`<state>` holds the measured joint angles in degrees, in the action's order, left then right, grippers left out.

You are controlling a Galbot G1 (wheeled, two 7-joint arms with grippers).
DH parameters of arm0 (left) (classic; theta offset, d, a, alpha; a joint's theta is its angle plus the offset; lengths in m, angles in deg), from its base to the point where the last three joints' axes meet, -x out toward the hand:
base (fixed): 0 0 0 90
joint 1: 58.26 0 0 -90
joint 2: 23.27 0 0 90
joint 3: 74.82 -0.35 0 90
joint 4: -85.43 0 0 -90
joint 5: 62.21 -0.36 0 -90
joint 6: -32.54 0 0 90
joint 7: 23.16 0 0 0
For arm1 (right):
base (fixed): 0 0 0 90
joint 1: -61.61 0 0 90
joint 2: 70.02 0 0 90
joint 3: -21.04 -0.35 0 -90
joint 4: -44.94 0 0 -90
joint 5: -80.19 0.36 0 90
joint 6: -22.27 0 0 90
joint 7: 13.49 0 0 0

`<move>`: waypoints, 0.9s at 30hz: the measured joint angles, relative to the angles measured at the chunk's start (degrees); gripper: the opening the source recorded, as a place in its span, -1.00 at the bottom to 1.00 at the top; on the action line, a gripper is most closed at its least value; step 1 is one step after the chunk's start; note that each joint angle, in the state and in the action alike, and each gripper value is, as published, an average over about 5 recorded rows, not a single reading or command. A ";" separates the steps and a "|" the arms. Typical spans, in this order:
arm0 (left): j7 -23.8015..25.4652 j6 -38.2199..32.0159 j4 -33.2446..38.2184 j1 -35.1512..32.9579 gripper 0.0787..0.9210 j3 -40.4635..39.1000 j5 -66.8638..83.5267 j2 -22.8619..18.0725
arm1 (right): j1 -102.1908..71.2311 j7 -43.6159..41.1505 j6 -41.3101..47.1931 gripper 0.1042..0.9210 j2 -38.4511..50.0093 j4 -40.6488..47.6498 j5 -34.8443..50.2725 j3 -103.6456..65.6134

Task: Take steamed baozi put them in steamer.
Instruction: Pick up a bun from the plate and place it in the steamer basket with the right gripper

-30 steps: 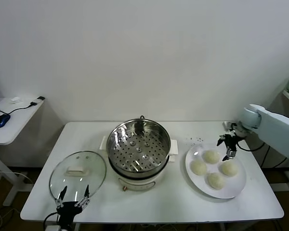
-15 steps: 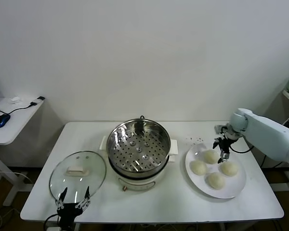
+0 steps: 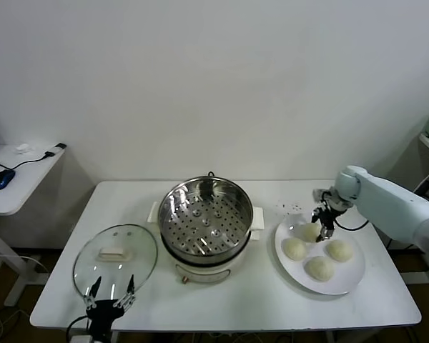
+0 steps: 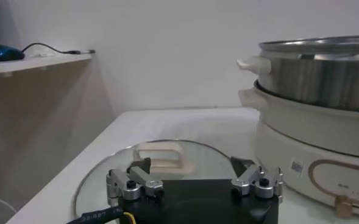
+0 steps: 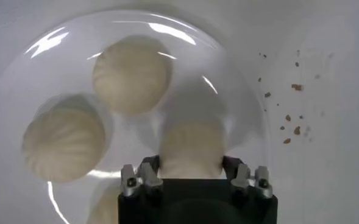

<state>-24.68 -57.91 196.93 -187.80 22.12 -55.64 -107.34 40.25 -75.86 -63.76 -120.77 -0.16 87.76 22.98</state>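
Four cream-white baozi lie on a white plate (image 3: 348, 281) at the right of the table: three clear of the gripper (image 3: 294, 248), (image 3: 319, 268), (image 3: 339, 249), and a far one (image 3: 309, 231) under my right gripper (image 3: 323, 227). In the right wrist view my right gripper (image 5: 188, 167) is open and straddles that baozi (image 5: 190, 146), one finger on each side. Two more baozi (image 5: 132, 76), (image 5: 63, 143) lie beyond it. The steamer (image 3: 206, 214) stands open at the table's middle with nothing on its perforated tray. My left gripper (image 3: 109, 294) is open and parked at the front left.
A round glass lid (image 3: 116, 256) with a white handle lies flat left of the steamer, just beyond my left gripper (image 4: 191, 165). Dark crumbs (image 3: 292, 208) dot the table behind the plate. A side desk (image 3: 14, 179) stands at the far left.
My right gripper has moved left across the plate and come down around the far baozi. The left arm has barely moved.
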 measured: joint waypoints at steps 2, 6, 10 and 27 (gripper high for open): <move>0.00 0.00 0.16 -0.09 0.77 -0.12 -0.09 -0.07 | 1.25 -0.30 -0.32 0.32 0.58 -1.04 0.37 0.60; 0.00 0.00 0.42 -0.14 0.77 -0.46 -0.27 -0.11 | 5.84 -1.04 -1.14 0.32 1.73 -3.82 1.82 3.70; 0.01 0.01 0.64 -0.02 0.77 -0.84 -0.43 -0.11 | 13.32 -1.82 -2.58 0.32 1.91 -7.66 4.65 8.81; -0.39 -0.28 0.42 0.38 0.77 -2.18 -0.68 -0.11 | 35.90 -1.86 -18.68 0.32 -7.42 -28.07 9.13 20.77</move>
<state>-25.07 -58.19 197.35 -187.42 19.95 -56.33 -107.45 76.15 -77.72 -82.44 -128.19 -28.23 96.89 43.75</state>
